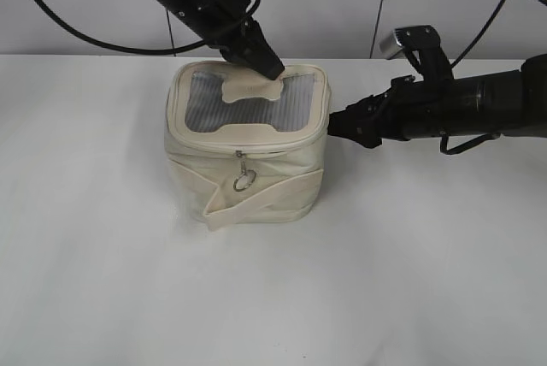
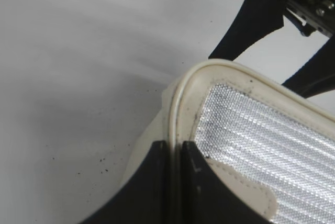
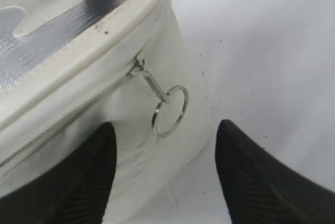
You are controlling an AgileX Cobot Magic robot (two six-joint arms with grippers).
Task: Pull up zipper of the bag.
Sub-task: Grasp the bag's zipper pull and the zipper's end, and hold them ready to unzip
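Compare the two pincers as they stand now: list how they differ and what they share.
1. The left pincer is shut, clamped on the lid rim of the bag; the right pincer is open, holding nothing.
2. The left pincer comes down onto the lid's back edge; the right pincer comes in from the bag's side.
3. A ring pull hangs between the right pincer's fingers; none shows at the left pincer.
Both have black fingers.

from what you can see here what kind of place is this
Probably a robot lab or test bench: a bare white table, a plain pale wall behind, and two black robot arms working on a single cream bag.
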